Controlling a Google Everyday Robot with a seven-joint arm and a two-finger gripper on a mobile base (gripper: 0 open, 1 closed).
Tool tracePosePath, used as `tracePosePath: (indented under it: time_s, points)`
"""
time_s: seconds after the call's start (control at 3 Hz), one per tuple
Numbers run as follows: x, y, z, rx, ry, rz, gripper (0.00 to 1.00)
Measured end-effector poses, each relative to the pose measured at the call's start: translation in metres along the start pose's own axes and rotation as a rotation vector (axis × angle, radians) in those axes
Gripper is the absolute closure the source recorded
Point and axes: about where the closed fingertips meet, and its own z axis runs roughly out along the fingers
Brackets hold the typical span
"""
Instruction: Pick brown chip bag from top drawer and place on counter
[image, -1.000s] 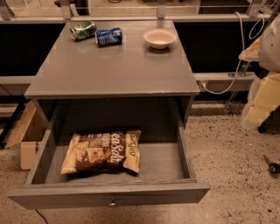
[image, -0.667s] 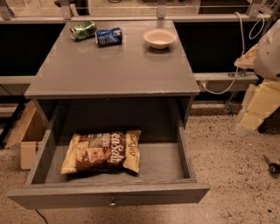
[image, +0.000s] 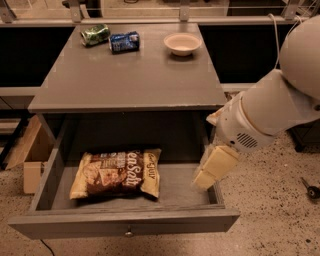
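From my station, the far left shows a cardboard box on the speckled floor, tucked against the cabinet's side. Next comes the top drawer, pulled well out toward me, with its small round metal knob at the middle of the plain grey front panel. The brown chip bag lies flat on the drawer floor, left of centre. Its long side runs across the drawer, its white script faces up, and one tan-yellow end points toward the right. Above it is the counter. At the back edge a crushed green can lies just beside a crushed blue can, and a small pale bowl stands upright further right (well apart from the cans). Right of the bag, the gripper hangs over the drawer's right end, near the right wall and clear of the bag, with bare drawer floor between them. It has hold of nothing that I can see, and I cannot tell whether it is open or closed from this angle. The bulky white arm reaches in from the upper right. A small dark object lies on the floor at the far right.
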Motion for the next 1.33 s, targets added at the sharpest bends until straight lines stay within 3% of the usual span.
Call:
tracePosePath:
  time_s: [0.33, 0.67, 1.33]
  points:
    - [0.000, 0.000, 0.000, 0.000, 0.000, 0.000, 0.00]
    - [-0.011, 0.004, 0.024, -0.044, -0.022, -0.031, 0.00]
    - [-0.065, 0.015, 0.132, -0.090, -0.078, -0.125, 0.00]
